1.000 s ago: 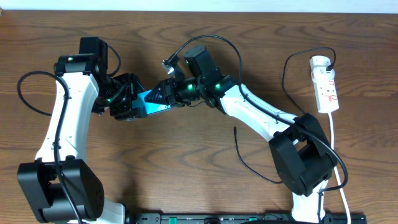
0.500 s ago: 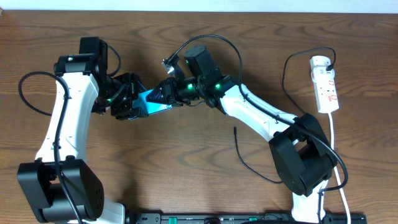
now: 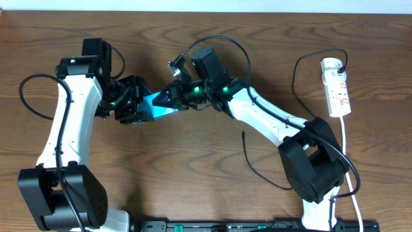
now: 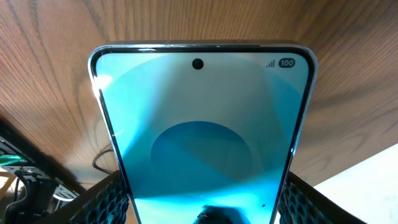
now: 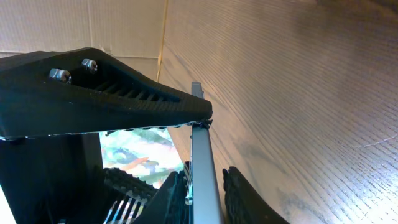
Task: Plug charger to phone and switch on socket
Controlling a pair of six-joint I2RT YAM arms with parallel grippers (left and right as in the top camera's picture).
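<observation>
Overhead: left gripper point(image 3: 138, 108) clamped across the phone point(image 3: 158, 105), right gripper point(image 3: 170, 96) jaws set close either side of its thin edge; whether they grip, cannot tell.

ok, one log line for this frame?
left end effector: gripping phone | right end effector: straddling phone edge, grip unclear | charger: tip on table, not in phone | socket: untouched
</observation>
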